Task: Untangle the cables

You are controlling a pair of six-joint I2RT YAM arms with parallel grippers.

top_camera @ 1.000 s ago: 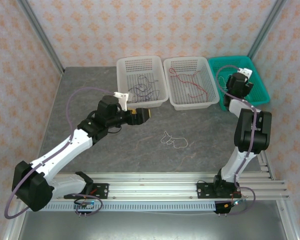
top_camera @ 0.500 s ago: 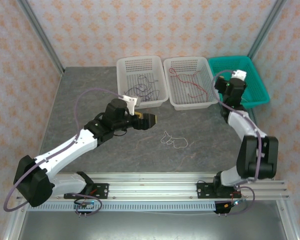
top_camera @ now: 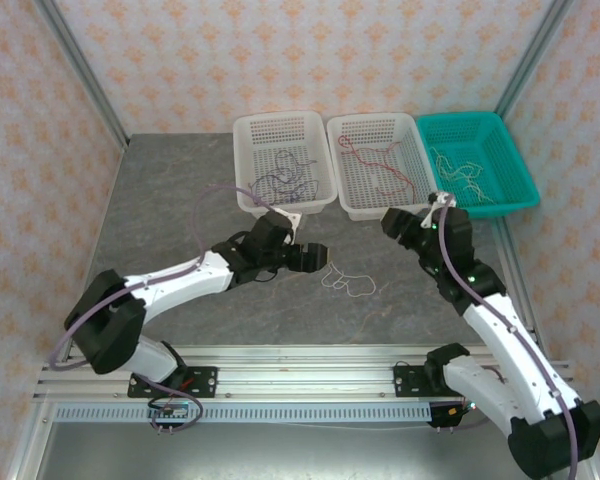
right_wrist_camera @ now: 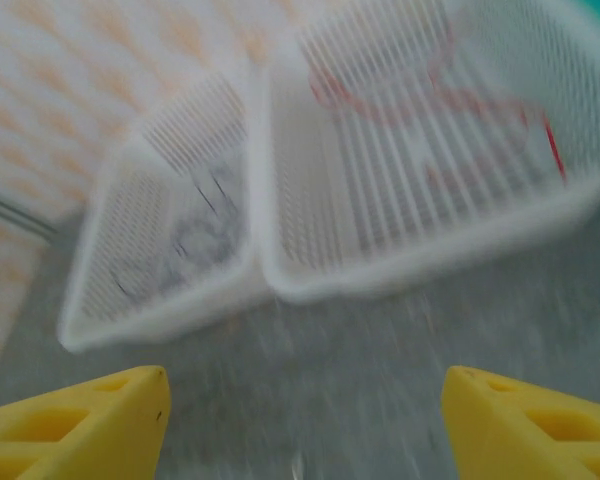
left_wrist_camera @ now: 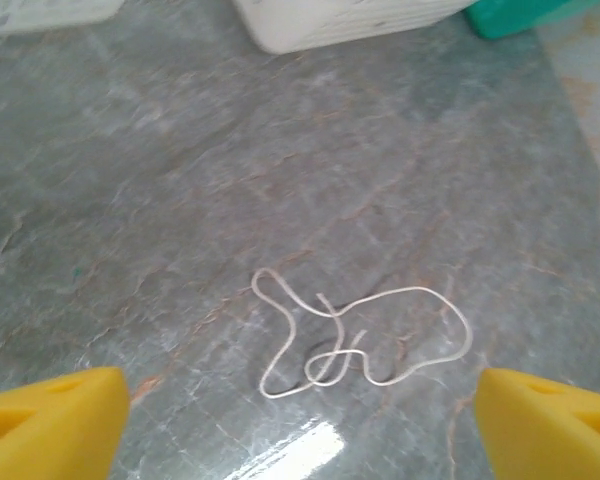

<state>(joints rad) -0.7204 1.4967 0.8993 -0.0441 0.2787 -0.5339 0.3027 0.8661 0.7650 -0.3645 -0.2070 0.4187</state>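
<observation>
Left gripper [left_wrist_camera: 300, 420] and right gripper [right_wrist_camera: 300, 420], both gaping and empty, have converged on 1 remaining white cable [left_wrist_camera: 335, 335] just ahead

Top external looks steeply down from behind the arm bases [top_camera: 185, 378] over the whole desk [top_camera: 180, 200], left wrist sits close above the loose white cable [left_wrist_camera: 332, 345] also seen from top, right wrist faces the white baskets [right_wrist_camera: 420, 255], nearer, blurred.

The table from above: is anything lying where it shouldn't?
One pale cable lies loose on the grey table in a loopy curl, in front of the baskets. The rest are sorted: dark cables in the left white basket, red cable in the middle basket, pale cables in the green basket. Nothing looks broken.
</observation>
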